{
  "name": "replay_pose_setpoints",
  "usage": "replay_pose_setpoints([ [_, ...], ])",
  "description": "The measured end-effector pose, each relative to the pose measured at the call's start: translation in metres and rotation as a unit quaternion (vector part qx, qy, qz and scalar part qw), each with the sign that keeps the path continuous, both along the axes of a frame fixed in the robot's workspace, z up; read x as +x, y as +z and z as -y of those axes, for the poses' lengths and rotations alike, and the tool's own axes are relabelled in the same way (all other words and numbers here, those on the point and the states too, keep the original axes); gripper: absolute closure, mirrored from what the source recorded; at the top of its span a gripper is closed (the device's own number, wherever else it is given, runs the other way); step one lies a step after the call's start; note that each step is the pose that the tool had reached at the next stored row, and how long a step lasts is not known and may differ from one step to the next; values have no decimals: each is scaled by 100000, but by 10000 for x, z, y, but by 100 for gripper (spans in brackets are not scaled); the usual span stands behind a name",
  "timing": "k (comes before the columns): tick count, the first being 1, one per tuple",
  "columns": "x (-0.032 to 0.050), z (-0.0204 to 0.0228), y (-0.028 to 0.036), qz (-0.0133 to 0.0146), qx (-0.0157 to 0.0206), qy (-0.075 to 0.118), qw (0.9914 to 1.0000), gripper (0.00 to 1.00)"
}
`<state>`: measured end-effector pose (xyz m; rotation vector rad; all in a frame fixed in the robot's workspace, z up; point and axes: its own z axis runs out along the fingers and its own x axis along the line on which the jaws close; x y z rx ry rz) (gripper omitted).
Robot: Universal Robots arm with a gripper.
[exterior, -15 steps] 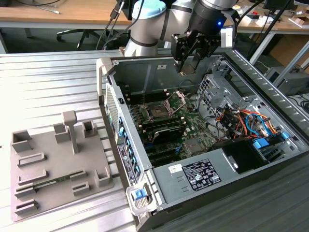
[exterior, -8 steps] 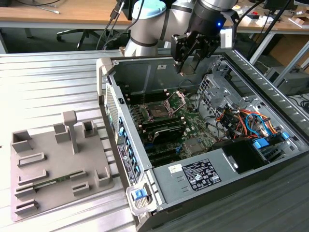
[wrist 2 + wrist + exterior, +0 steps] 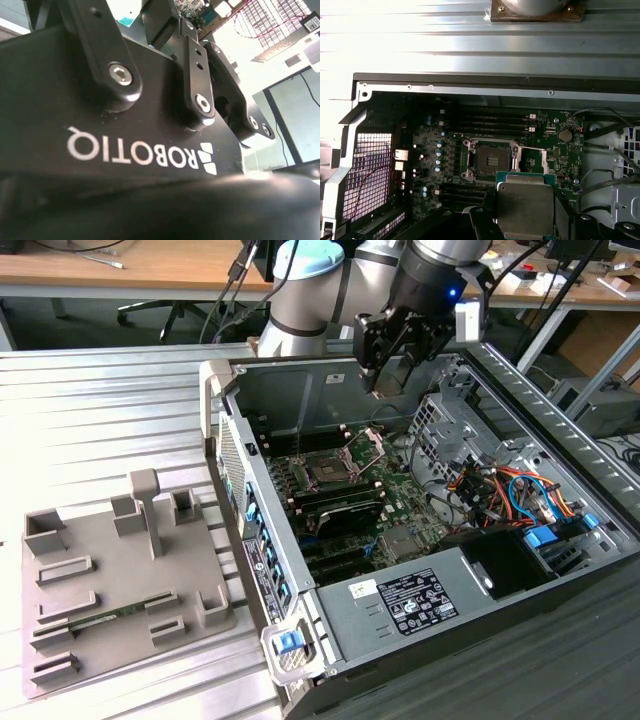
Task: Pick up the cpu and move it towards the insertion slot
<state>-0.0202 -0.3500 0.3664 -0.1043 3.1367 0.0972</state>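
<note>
In the first wrist view the cpu [image 3: 525, 202], a flat square chip with a pale metal top and a green rim, sits between my gripper's [image 3: 526, 220] dark fingers [image 3: 487, 220], which are shut on its two sides. Just beyond it on the motherboard lies the insertion slot [image 3: 491, 160], a square socket with a dark centre and a shiny frame. In the exterior view my gripper [image 3: 384, 383] hangs over the open computer case, above and behind the insertion slot [image 3: 328, 470], whose silver bracket [image 3: 366, 446] stands hinged up.
The case's tall rear wall [image 3: 300, 390], drive cage [image 3: 440, 430], coloured cables [image 3: 505, 490] and power supply [image 3: 420, 600] ring the motherboard. A grey fixture plate [image 3: 110, 580] with a green memory stick [image 3: 100, 618] lies at the exterior view's left on the ribbed metal table.
</note>
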Motion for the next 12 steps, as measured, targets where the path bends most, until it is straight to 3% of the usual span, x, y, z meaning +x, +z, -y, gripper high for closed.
replay_pose_setpoints([
  [7,-1,-6,-24,7,2,-7,100000,45],
  [12,0,-48,-41,3,4,-570,99998,45],
])
